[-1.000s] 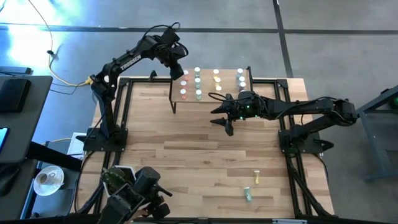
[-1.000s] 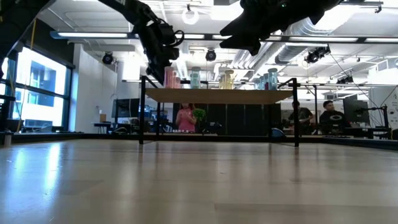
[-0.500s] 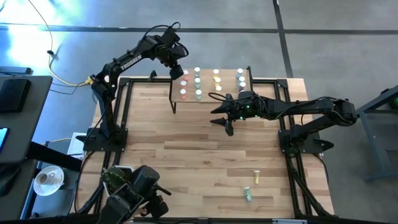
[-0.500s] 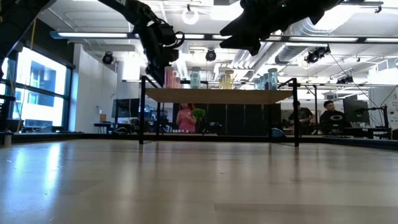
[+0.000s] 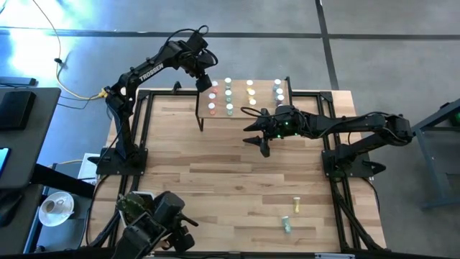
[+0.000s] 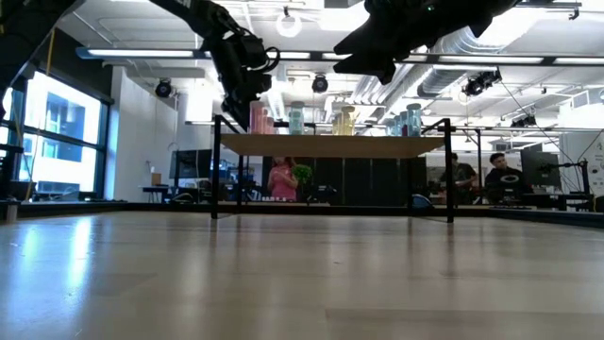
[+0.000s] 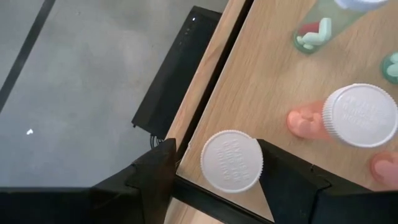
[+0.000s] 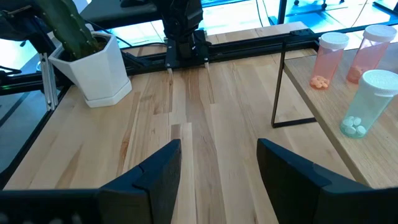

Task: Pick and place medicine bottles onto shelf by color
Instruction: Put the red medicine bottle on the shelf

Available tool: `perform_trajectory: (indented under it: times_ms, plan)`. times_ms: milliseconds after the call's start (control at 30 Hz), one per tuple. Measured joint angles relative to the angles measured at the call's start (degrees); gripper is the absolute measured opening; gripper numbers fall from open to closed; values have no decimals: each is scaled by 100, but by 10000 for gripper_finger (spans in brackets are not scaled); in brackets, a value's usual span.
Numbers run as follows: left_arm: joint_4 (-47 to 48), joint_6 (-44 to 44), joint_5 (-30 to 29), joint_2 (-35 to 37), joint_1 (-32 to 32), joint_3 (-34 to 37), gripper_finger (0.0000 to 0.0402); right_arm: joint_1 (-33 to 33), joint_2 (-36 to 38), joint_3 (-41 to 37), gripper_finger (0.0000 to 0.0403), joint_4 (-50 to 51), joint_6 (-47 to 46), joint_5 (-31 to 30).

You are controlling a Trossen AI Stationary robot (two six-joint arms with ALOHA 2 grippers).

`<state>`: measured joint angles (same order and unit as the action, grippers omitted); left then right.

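Observation:
The shelf (image 5: 262,101) stands at the table's far edge. Medicine bottles stand on it in rows: pink (image 5: 213,108), green (image 5: 229,108), yellow (image 5: 250,91) and blue-grey (image 5: 278,92). My left gripper (image 5: 204,78) is above the shelf's far left corner, pointing down. It is open, with one finger on each side of a white-capped bottle (image 7: 231,160) standing on the shelf corner; its body colour is hidden by the cap. My right gripper (image 5: 262,138) is open and empty above the table, just in front of the shelf. A yellow bottle (image 5: 295,206) and a green bottle (image 5: 286,224) lie on the table at the near right. My left gripper has the bottle's cap (image 7: 249,163) between its two fingers, which come from above. A gap shows between the cap and one finger (image 7: 155,177). The other finger (image 7: 286,177) stands right at the cap's edge, and I cannot tell whether it touches.
A white pot with a green plant (image 8: 93,68) stands at the table's near left corner (image 5: 133,205). More pink bottles (image 7: 357,115) stand close beside the capped one. Black frame rails run along the table's edges. People sit in the room behind the table (image 6: 500,175).

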<state>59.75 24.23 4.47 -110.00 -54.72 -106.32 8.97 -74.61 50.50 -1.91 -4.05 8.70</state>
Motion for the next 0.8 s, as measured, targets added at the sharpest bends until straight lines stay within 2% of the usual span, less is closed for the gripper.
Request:
perform_trajectory:
  times_ms: [333,800]
  plan:
    - [-2,0,-24,61,11,-49,204,-1,0,0,201,0,0,0]
    - [348,-150,2,77,87,-848,203,0,0,0,201,0,-44,1]
